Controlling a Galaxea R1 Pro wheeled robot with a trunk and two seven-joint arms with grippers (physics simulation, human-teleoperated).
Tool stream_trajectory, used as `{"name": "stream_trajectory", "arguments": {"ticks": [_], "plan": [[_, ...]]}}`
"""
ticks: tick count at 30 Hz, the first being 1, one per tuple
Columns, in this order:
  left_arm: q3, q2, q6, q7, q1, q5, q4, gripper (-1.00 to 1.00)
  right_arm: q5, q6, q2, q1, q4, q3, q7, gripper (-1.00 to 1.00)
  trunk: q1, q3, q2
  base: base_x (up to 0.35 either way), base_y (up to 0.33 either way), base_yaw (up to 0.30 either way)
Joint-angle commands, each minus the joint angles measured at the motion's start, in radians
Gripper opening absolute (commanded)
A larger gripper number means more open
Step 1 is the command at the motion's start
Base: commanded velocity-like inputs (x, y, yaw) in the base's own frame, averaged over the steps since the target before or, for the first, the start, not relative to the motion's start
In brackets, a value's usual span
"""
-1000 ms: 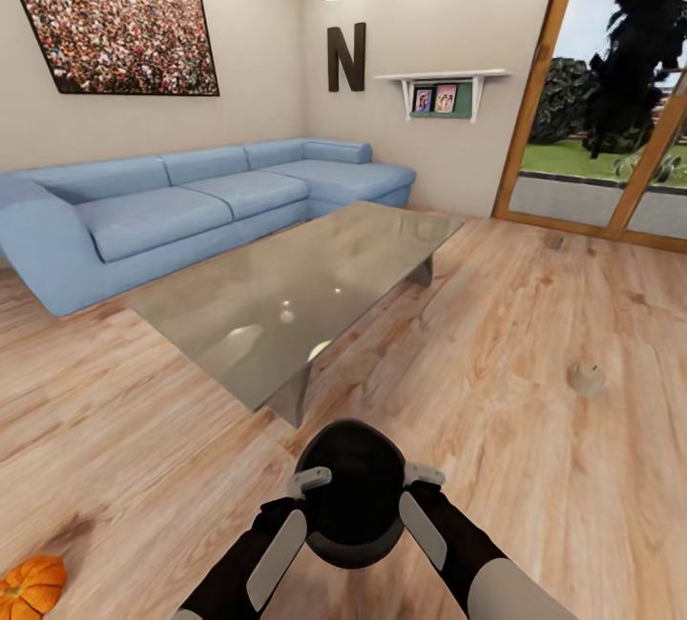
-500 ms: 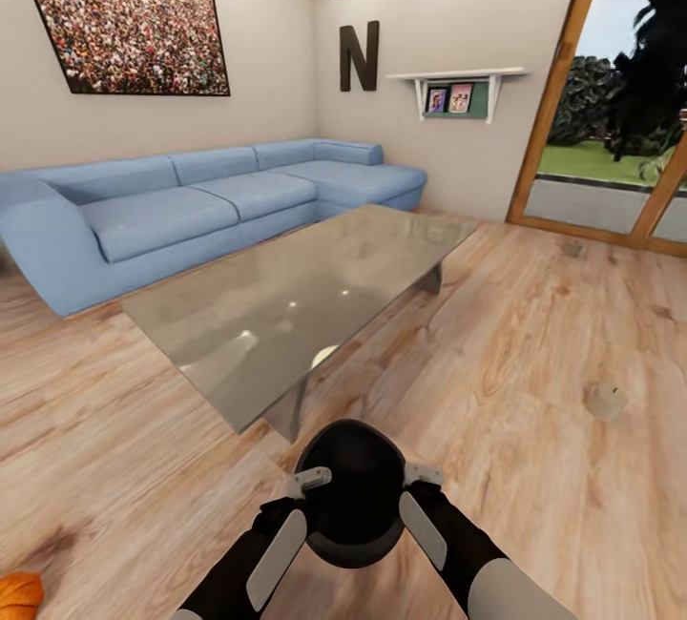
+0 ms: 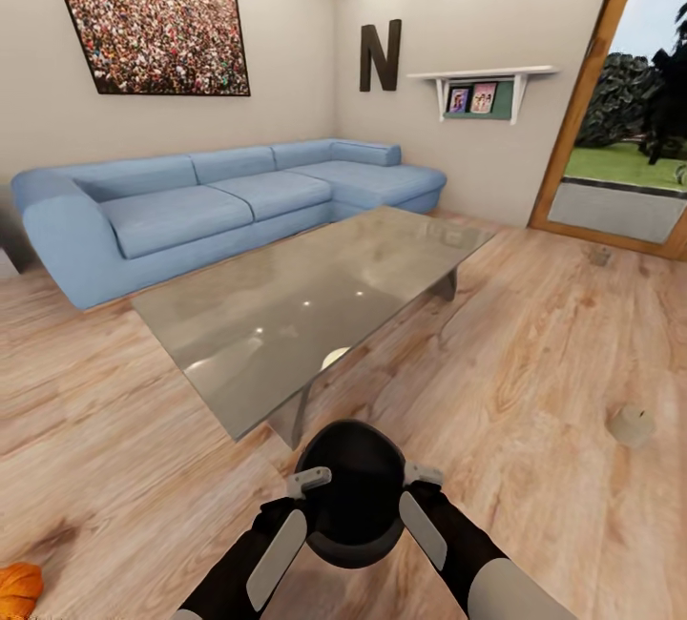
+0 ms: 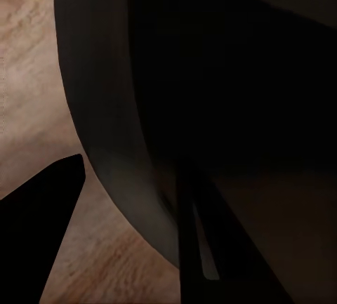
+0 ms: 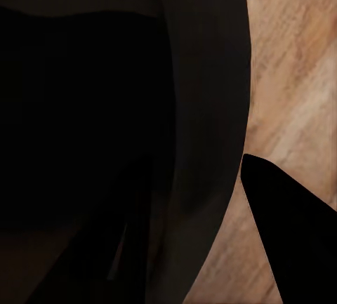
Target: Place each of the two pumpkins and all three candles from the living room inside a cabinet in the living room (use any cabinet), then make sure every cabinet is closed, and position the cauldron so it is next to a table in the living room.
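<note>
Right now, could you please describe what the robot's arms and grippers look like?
Both arms are black with long pale grey panels along the forearms. The left gripper and right gripper end in black fingers. No cables or markings are visible.

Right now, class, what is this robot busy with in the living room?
It carries a round black cauldron between both arms, the left gripper and right gripper each clamped on its rim, low over the wooden floor. Just ahead stands a grey glass-topped coffee table. A bright-orange pumpkin and a beige candle lie on the floor, untouched.
</note>
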Motion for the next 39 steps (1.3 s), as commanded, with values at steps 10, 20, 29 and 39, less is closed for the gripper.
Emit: {"name": "stream_trajectory", "arguments": {"ticks": [10, 20, 29, 39], "plan": [[-0.005, 0.025, 0.008, 0.005, 0.000, 0.023, 0.001, -1.00, -0.002, -0.005, -0.001, -0.001, -0.030, 0.006, 0.003, -1.00, 0.000, 0.000, 0.000, 0.075, -0.002, 0.050], [-0.005, 0.024, 0.008, 0.005, 0.000, 0.023, 0.001, -1.00, -0.002, -0.005, 0.000, -0.001, -0.030, 0.008, 0.002, -1.00, 0.000, 0.000, 0.000, 0.156, 0.000, 0.026], [-0.005, 0.024, 0.008, 0.005, 0.000, 0.023, 0.001, -1.00, -0.002, -0.005, 0.001, -0.001, -0.030, 0.008, 0.003, -1.00, 0.000, 0.000, 0.000, 0.141, -0.045, 0.059], [-0.005, 0.025, 0.007, 0.005, 0.000, 0.023, 0.001, -1.00, -0.002, -0.005, -0.001, -0.001, -0.030, 0.008, 0.003, -1.00, 0.000, 0.000, 0.000, 0.014, -0.009, 0.006]]}}
